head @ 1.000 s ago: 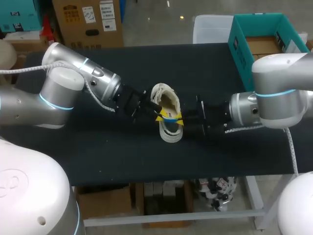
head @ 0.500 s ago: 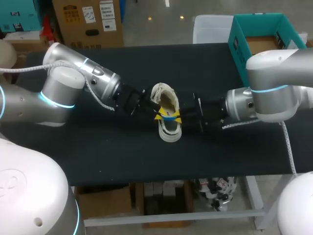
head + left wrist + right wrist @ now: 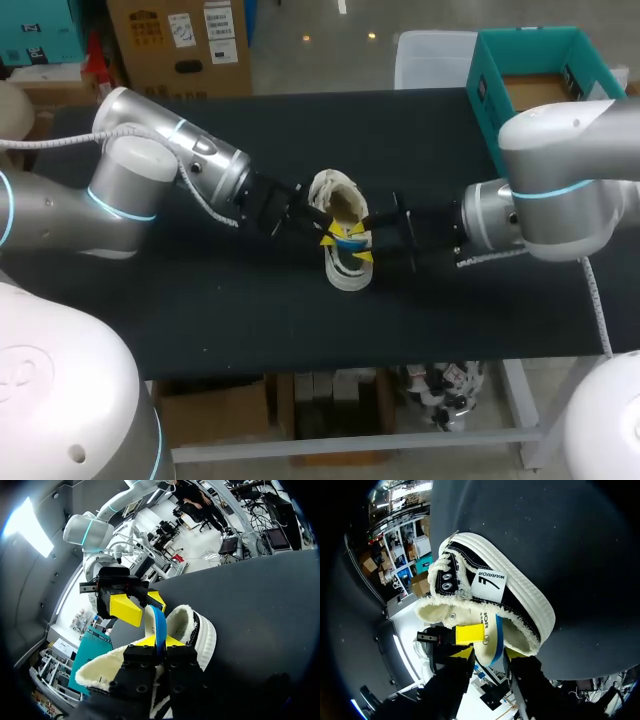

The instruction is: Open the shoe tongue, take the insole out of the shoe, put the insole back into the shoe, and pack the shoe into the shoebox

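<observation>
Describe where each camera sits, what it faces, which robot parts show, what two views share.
Head view: above and behind the robot, looking down on the table; left hand and right hand show, at the shoe.
Left wrist view: on left wrist, facing the shoe; own hand shut on the insole.
Right wrist view: on right wrist, facing the shoe's side; own hand shows.
Both wrist views show the other hand.

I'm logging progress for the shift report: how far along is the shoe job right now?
Done: the mouth of the shoe looks spread open. In hand: the left gripper pinches the insole, standing partly out of the shoe; the right gripper is open around it. Coming out or going back, I cannot tell. Left: packing; the shoe sits on the table, not in the shoebox.
</observation>
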